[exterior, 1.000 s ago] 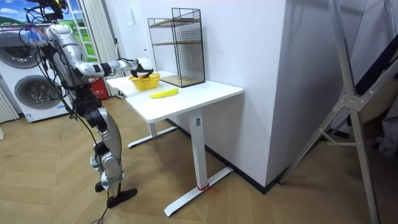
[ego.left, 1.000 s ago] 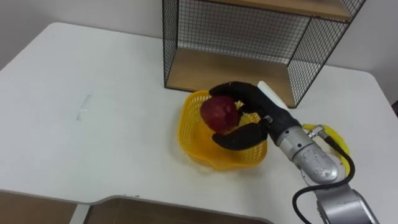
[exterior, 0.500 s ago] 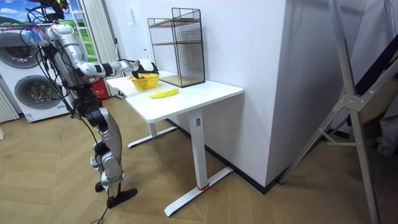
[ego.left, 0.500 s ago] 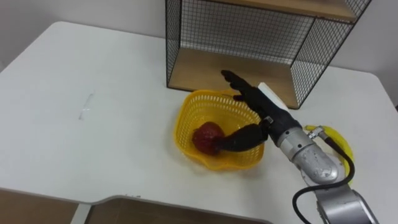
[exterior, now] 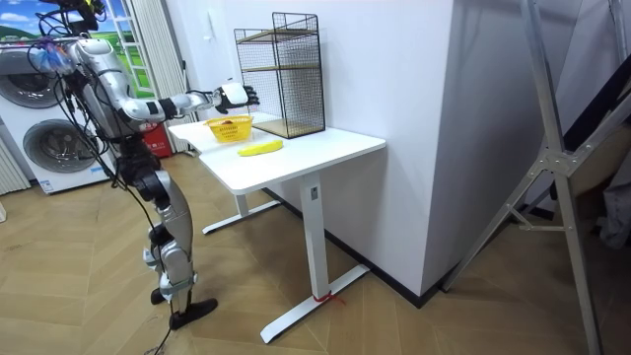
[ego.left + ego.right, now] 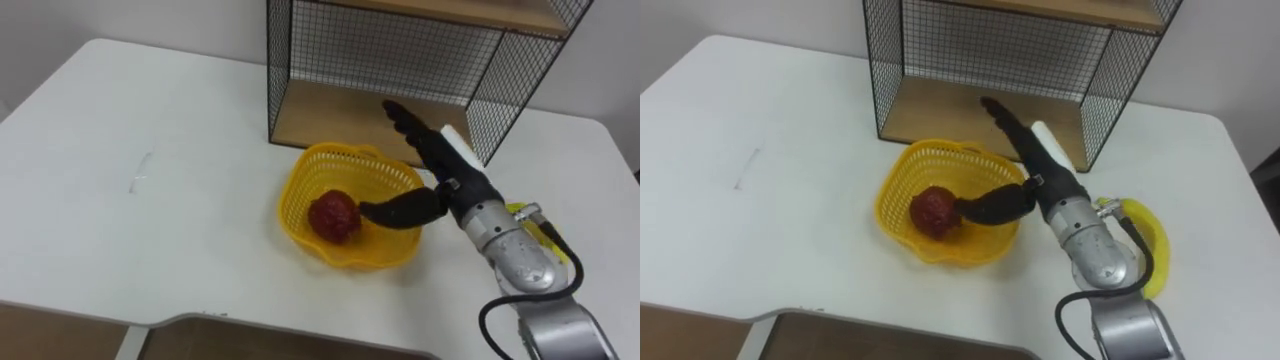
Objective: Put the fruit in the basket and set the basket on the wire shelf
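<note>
Lying R of basket (image 6: 886,206): banana (image 6: 1157,250), lengthwise near-far.

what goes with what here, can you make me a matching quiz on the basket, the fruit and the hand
Things:
1. basket
2. red fruit
3. banana
4. right hand

Places or states:
A. open, held over the basket's right rim
B. on the table, in front of the wire shelf
C. inside the basket
D. on the table, to the basket's right

Pairs: 1-B, 2-C, 3-D, 4-A
</note>
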Robot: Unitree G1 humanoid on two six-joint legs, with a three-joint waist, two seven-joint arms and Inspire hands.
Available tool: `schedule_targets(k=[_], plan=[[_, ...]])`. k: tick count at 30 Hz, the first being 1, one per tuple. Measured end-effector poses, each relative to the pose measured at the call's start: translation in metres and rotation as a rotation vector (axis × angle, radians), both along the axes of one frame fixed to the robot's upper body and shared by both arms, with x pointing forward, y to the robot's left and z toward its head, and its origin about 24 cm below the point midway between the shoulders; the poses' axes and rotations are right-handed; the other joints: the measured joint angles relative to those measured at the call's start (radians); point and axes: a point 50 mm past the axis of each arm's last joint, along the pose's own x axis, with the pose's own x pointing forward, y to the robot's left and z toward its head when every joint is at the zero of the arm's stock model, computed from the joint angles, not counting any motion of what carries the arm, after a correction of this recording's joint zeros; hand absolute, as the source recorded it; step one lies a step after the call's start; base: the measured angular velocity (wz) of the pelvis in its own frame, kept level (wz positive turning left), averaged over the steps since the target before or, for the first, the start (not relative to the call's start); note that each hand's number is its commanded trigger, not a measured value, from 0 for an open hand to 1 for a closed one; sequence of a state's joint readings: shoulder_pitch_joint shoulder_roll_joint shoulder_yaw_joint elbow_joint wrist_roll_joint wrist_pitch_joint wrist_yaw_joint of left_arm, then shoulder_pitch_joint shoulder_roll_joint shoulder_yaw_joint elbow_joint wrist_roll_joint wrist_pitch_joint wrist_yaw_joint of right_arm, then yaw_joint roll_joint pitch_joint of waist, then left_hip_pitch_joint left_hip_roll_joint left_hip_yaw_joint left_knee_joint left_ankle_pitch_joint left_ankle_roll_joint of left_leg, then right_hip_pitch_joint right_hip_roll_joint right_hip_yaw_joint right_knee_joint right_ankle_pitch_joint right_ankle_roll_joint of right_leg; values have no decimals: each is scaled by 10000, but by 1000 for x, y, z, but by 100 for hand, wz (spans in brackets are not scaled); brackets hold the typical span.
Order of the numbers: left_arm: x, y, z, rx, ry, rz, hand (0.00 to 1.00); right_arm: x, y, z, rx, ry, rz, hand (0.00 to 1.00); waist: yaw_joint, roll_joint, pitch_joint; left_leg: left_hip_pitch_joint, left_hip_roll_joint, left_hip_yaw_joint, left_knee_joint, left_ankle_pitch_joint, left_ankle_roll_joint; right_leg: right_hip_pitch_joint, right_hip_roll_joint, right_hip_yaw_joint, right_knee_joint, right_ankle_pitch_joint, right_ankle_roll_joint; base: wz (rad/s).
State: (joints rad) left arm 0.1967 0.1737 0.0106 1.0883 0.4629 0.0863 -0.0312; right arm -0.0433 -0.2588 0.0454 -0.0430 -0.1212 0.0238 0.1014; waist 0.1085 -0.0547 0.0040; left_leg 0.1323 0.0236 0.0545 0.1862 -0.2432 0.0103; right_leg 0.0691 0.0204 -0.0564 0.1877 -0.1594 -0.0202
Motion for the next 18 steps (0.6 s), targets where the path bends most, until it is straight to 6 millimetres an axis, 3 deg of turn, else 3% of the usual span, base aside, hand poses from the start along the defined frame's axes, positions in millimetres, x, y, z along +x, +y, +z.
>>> schedule_targets(k=[5,8,10,18], plan=[[-17,2,0,41,172,589,0,-2,-35,47,1145,-2489,-2115,0,-270,72,-13,21,3,49,-66,-2,-2,-15,28,65,-15,-4,3,-2],[-21,5,1,222,173,745,0,-7,-49,61,1495,-3590,-3128,0,-324,72,-18,24,12,166,-70,-2,-1,-27,49,175,5,-2,1,-10],[-23,6,1,296,182,780,0,-8,-53,64,1517,-3823,-3550,0,-439,25,-48,16,11,212,-74,-2,-1,-53,47,211,18,-1,3,-6],[-27,6,1,325,248,908,0,-10,-72,59,2042,-4071,-5117,0,-577,2,-35,132,17,244,-37,-2,-1,-2,41,230,55,0,4,-1]])
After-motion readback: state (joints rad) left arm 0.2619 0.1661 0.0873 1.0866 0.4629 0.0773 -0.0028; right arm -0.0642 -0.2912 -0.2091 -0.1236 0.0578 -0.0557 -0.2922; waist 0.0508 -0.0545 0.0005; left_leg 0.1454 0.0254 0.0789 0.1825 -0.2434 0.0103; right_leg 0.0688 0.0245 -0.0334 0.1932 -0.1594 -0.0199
